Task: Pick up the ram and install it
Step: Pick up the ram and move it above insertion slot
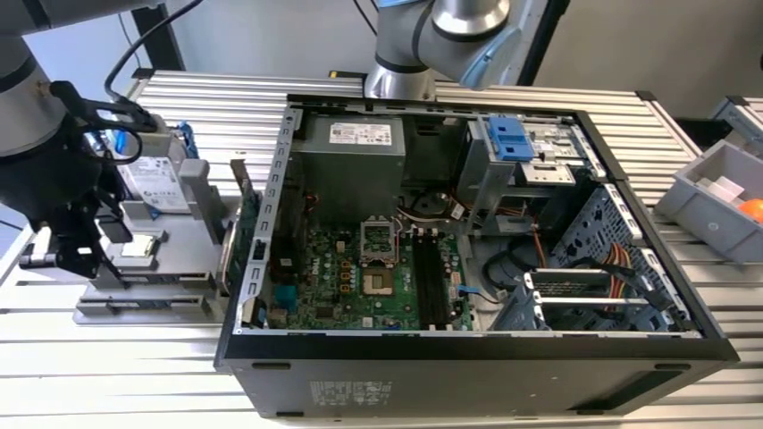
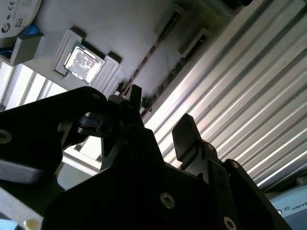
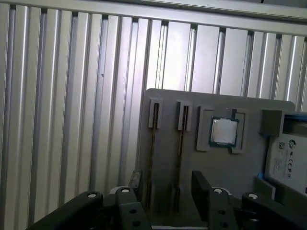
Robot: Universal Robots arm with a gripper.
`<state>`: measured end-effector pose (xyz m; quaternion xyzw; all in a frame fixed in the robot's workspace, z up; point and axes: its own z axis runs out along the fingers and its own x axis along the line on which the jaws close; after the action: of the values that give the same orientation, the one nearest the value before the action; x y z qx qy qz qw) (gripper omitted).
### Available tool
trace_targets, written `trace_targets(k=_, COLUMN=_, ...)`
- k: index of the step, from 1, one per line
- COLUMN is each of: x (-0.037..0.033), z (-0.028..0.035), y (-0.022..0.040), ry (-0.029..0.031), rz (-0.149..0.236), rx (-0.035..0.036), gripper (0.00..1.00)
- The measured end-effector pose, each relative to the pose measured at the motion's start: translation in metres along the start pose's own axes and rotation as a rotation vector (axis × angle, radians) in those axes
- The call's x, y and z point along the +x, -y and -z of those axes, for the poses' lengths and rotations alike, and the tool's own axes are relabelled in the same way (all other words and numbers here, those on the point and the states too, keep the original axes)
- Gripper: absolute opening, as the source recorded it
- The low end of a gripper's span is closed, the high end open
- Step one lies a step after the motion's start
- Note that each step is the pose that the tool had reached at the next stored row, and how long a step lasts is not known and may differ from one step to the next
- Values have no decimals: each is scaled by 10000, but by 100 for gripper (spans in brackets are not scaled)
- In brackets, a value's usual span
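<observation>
Two ram sticks stand on edge in narrow slots of a grey holder plate point(image 3: 216, 182). In the first wrist view they are thin dark strips, one ram stick point(image 3: 153, 143) beside the other point(image 3: 181, 143). My gripper point(image 3: 168, 187) hovers open above them with nothing between its black fingers point(image 3: 200, 184), and both strips lie within the gap as seen from there. The second wrist view has the gripper point(image 2: 160, 117) over the same ram strips point(image 2: 152, 55). In the exterior view the gripper point(image 1: 89, 268) hangs over the holder point(image 1: 155, 299), at the exterior view's left of the open computer case point(image 1: 477, 357).
A square silver processor chip point(image 3: 224, 131) sits in a recess of the holder next to the ram slots, with a labelled drive point(image 3: 288, 163) beyond it. A green card point(image 1: 245, 223) stands on edge by the case. The motherboard's long memory slots point(image 1: 430, 277) lie inside. A grey bin point(image 1: 721, 201) is at the exterior view's right.
</observation>
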<state>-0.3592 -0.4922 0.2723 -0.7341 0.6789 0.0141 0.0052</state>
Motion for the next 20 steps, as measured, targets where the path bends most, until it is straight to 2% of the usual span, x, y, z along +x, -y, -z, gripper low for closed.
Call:
trace_targets(k=6, x=1, z=-52, y=0, ry=1, rz=-2, rx=-43, gripper=100)
trace_targets(k=11, x=3, z=-77, y=1, ry=5, rz=-1, rx=-42, gripper=100)
trace_targets(k=20, x=6, z=-186, y=2, ry=-40, rz=-95, rx=-45, gripper=100)
